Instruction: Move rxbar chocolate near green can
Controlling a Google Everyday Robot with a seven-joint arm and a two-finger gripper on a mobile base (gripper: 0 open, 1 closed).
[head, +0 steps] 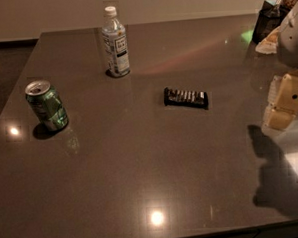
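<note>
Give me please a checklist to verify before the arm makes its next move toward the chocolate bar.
1. Flat black-wrapped snack bar lies free on the dark stone-like table: ok.
2. Shiny green aluminium can stands upright, left of the bar: ok.
3. Bar near the can: not ok, a wide gap remains.
4. Straight path from bar to can: ok; the clear plastic bottle stands behind it.
5. Cream end effector over the bar: not ok; it is at the right edge, apart from the bar.

Upright white-capped clear bottle (115,42) on dark table (167,180); dark bag (265,22) far right.
</note>
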